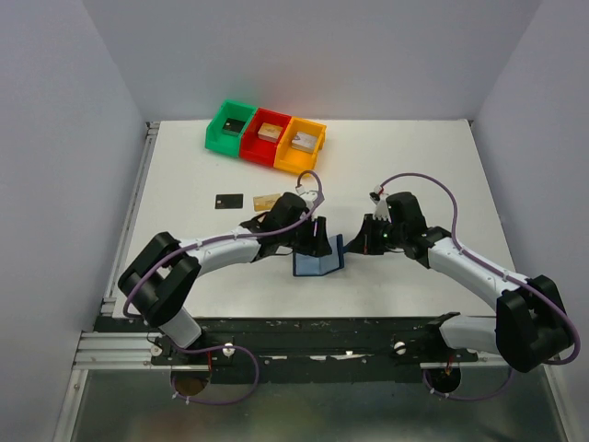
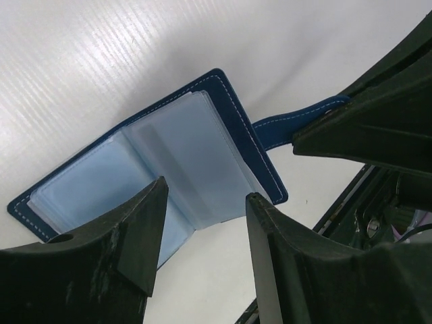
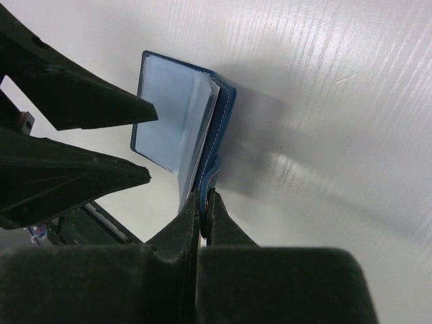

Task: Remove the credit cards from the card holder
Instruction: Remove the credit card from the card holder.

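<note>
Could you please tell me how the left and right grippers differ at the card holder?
The black left gripper has its jaws apart; the black right gripper is shut. The left gripper holds nothing, poised over the pale sleeve pages of the navy blue folding card holder; the right gripper pinches its strap. Both sit at the holder.

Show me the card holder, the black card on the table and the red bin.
card holder [image 2: 182, 152]: left wrist view, pale inner page.
black card [image 1: 229, 200]: top view, its middle.
red bin [image 1: 259, 154]: top view, front wall.
</note>
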Controlling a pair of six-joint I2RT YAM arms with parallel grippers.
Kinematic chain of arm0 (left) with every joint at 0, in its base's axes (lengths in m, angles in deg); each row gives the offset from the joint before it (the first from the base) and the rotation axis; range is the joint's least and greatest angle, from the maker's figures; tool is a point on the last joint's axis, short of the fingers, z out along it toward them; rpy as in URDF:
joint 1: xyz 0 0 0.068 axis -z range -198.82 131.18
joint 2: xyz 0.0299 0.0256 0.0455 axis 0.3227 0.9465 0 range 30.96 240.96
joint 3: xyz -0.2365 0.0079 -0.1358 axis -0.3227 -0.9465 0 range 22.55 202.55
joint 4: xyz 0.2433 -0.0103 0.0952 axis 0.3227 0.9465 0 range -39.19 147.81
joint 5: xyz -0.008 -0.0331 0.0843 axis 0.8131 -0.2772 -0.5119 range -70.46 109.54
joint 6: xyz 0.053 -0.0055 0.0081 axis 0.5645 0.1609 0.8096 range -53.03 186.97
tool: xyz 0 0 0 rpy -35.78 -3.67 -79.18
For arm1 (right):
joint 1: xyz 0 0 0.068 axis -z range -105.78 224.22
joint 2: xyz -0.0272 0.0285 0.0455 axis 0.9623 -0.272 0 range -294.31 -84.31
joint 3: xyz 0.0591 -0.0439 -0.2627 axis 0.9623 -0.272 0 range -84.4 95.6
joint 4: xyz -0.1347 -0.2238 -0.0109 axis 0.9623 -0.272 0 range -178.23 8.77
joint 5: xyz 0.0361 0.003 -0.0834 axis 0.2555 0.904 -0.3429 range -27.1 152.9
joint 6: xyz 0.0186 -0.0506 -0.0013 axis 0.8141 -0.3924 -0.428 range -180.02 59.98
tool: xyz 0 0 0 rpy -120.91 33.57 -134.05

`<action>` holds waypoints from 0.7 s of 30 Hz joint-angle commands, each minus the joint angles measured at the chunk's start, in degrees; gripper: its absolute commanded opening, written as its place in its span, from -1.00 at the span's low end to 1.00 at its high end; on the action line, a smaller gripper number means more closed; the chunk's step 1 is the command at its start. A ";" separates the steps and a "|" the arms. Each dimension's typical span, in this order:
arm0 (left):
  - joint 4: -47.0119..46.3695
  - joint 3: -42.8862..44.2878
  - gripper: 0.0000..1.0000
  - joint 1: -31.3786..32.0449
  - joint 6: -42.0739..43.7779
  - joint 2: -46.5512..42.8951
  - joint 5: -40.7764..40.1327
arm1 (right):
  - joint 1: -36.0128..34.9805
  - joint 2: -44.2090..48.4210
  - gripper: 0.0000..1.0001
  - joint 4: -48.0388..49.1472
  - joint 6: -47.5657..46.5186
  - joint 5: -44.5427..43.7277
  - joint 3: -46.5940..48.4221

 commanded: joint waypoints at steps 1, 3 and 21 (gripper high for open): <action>1.82 4.15 0.25 1.30 2.07 3.45 1.49 | 0.21 -0.13 -0.99 0.54 -0.91 2.74 1.09; 2.44 5.30 0.26 2.00 2.43 4.59 1.04 | 0.30 -0.21 -0.99 0.63 -0.99 3.01 1.09; 5.42 7.50 0.25 2.70 3.04 8.11 -1.15 | 0.21 -0.39 -0.99 0.54 -1.43 3.54 1.53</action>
